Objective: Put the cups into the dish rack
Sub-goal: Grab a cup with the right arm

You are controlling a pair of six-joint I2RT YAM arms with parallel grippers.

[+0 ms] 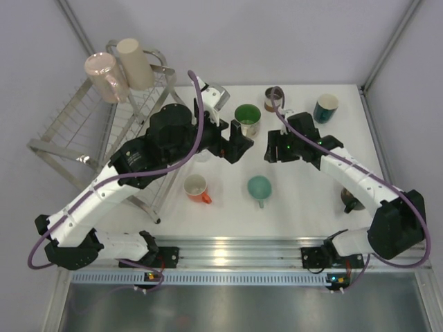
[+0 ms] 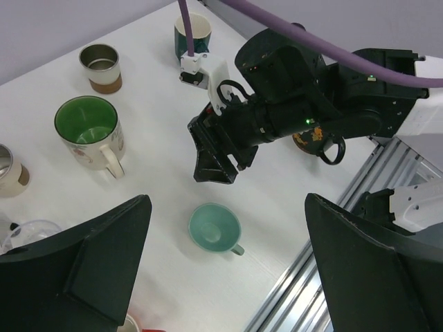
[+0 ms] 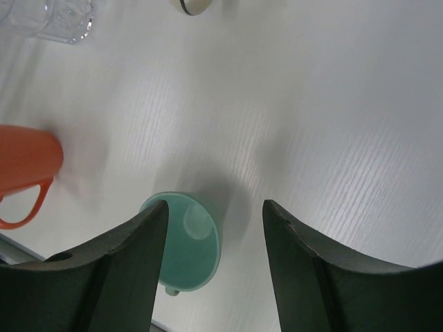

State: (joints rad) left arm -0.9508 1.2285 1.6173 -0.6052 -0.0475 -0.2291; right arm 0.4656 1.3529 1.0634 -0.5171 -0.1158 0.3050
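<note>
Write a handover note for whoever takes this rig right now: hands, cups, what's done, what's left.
Left hand: open wide, empty, above the table.
Right hand: open, empty, hovering near the teal cup, clear of it.
Done: pink cup and beige cup sit on the dish rack.
Left: eight on the table: teal cup, green-inside mug, orange-handled cup, steel cup, brown-banded cup, dark teal cup, clear glass, dark mug beside the right arm.

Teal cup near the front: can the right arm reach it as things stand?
Probably yes. The teal cup stands alone on the table, just below the open right fingers, with nothing between them.
</note>
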